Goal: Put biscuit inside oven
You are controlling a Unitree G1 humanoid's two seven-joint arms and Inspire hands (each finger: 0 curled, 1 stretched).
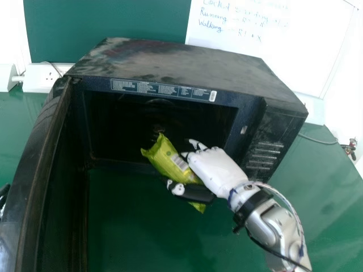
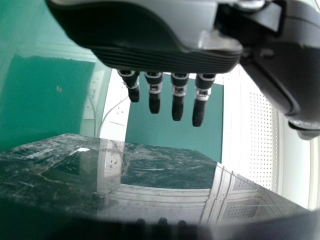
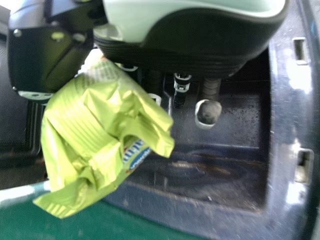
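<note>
So the biscuit packet [image 1: 165,157] is in the right hand [image 1: 218,171], around the middle of the head view, right by the mouth of the oven [image 1: 181,56]. The hand's pretty much pinching it: thumb crossing the lower part of the wrapper, fingers bent against the side facing right. The packet is green and tilted, top end leaning to the upper left, bottom end poking out below the thumb. Its top end overlaps the dark opening [image 1: 113,127], but honestly I can't tell how far past the rim it is, if at all.

Right wrist view has the crinkly wrapper big on the left of the frame, thumb on one side and curled fingers on the other, with the scuffed oven interior [image 3: 230,175] behind them.

Left hand [image 2: 165,55] is at the top of the left wrist view, fingers straight and a bit spread, nothing in its grip. Below it there's a dusty, shiny dark surface [image 2: 160,170] with reflections in it.

As for the rest of the head view, the oven door [image 1: 52,141] is wide open down the left side of the frame, and the control panel [image 1: 266,150] is over on the right. It all sits on a green worktop [image 1: 142,238]. Behind the oven you've got a white wall socket [image 1: 42,78] at upper left, a green board [image 1: 113,22] along the top, and a whiteboard [image 1: 306,56] with handwriting at upper right.
</note>
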